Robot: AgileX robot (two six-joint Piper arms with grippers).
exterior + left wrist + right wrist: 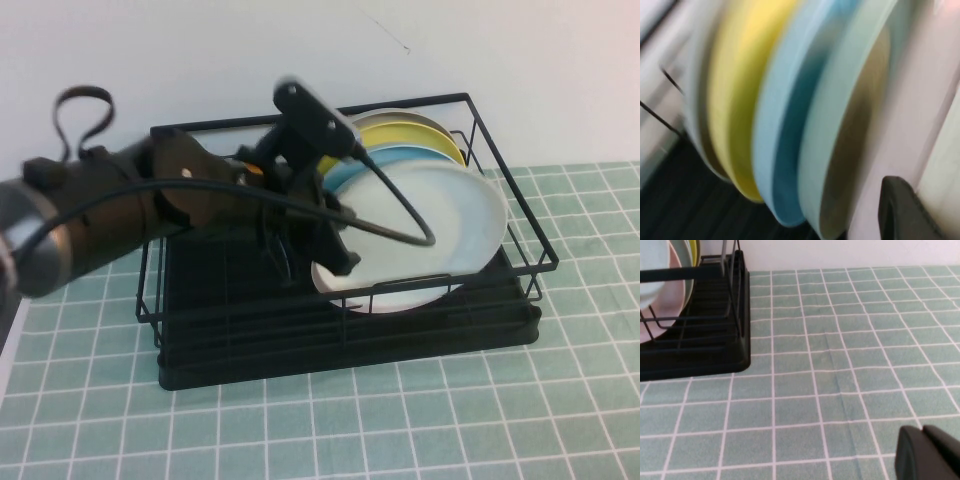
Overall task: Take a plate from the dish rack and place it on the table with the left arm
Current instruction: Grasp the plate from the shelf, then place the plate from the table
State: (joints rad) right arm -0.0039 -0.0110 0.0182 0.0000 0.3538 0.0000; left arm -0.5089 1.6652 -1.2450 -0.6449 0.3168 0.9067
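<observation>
The black wire dish rack [500,320] stands on the green tiled table [400,420] and holds several upright plates. The very pale plate [440,225] is the front one. Behind it are a light blue plate [395,158] and a yellow plate [410,135]. My left gripper [338,258] reaches into the rack at the pale plate's left rim. In the left wrist view a black part of it lies between the pink plate [920,100] and the pale plate [944,160]. My right gripper [926,452] is shut and empty, low over the table to the rack's right.
The rack's wire walls [520,215] surround the plates on all sides. The rack's corner [715,340] shows in the right wrist view. A white wall [500,50] rises behind the rack. Open tiles lie in front of the rack and to its right [850,340].
</observation>
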